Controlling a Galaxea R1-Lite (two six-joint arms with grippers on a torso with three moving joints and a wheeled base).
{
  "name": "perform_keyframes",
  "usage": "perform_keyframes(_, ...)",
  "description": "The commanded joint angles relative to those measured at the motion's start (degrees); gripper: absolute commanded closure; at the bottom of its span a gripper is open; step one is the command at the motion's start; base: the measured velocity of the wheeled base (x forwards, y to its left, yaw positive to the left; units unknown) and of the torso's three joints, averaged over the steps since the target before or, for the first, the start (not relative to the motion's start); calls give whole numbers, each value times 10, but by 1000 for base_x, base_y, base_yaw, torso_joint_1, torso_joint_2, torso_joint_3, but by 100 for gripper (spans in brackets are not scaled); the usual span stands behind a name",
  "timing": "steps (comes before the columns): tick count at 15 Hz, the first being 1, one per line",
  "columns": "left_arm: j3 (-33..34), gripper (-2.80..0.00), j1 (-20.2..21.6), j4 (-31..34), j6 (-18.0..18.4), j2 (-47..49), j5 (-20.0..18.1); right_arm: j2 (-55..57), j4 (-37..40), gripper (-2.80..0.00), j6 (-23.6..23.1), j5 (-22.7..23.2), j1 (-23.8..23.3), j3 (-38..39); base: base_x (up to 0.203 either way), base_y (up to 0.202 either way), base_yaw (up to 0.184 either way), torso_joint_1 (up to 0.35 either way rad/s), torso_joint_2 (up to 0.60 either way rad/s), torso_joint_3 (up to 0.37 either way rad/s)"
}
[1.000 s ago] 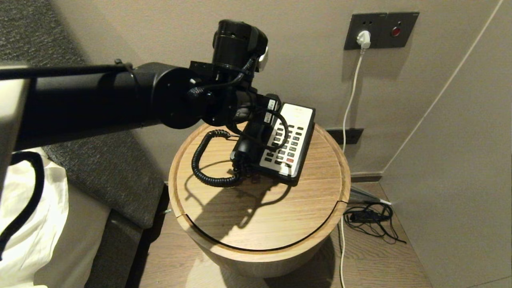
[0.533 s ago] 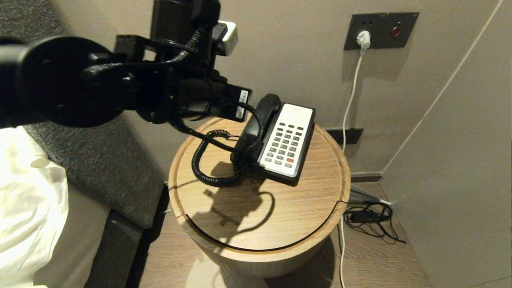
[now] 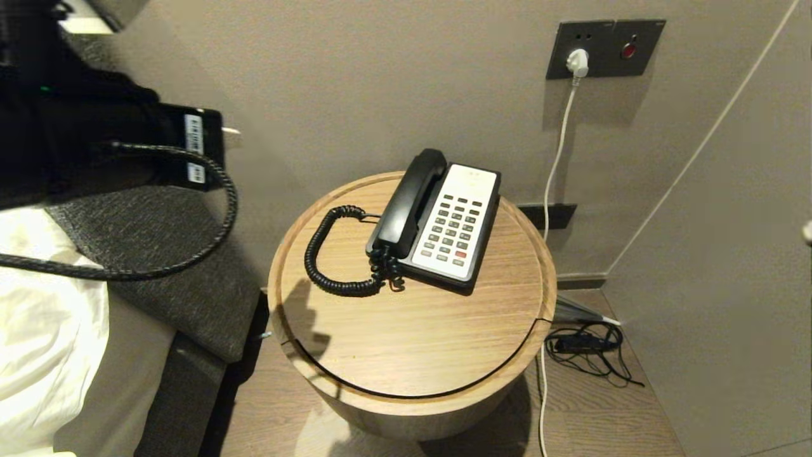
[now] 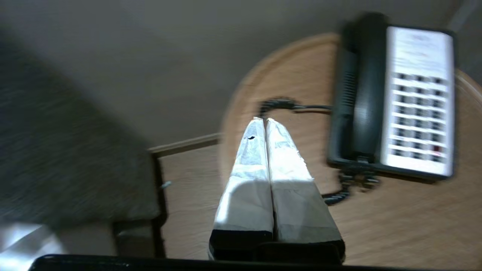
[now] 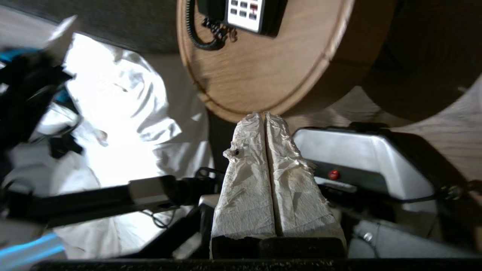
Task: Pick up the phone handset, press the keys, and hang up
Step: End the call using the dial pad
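Observation:
The black handset point(image 3: 409, 197) lies in its cradle on the left side of the phone point(image 3: 453, 222), whose white keypad faces up on the round wooden table point(image 3: 412, 336). A coiled black cord point(image 3: 333, 254) loops to its left. The phone also shows in the left wrist view point(image 4: 418, 101), with the handset point(image 4: 363, 90) seated. My left gripper point(image 4: 264, 122) is shut and empty, pulled back high to the left of the table. My right gripper point(image 5: 263, 114) is shut and empty, moving low in front of the table.
A wall socket with a white plug point(image 3: 576, 61) and cable sits behind the table. A tangle of black cable point(image 3: 587, 346) lies on the floor at the right. A grey headboard point(image 3: 165, 254) and white bedding point(image 3: 38, 355) stand at the left.
My left arm has drawn back from the phone, up and to the left, out of most of the head view. The handset stays in its cradle.

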Motion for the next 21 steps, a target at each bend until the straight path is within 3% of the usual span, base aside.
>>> perform_keyframes(1, 19, 0, 24, 1, 0, -66, 0, 151, 8, 0, -9, -12, 36, -75, 0, 0, 0, 0, 0, 0)
perform_keyframes(5, 45, 0, 27, -2, -27, -111, 5, 353, 62, 0, -37, -56, 134, -281, 0, 0, 0, 0, 0, 0)
perform_keyframes(9, 96, 0, 27, -3, -58, -152, 5, 485, 48, 0, -44, -111, 213, -310, 0, 0, 0, 0, 0, 0)
perform_keyframes(12, 136, 0, 28, -5, -81, -182, 5, 520, 14, 0, -43, -119, 224, -311, 0, 0, 0, 0, 0, 0)
perform_keyframes(21, 138, 0, 27, -6, -82, -183, 2, 515, 13, 0, -53, -134, 204, -310, 0, 0, 0, 0, 0, 0)
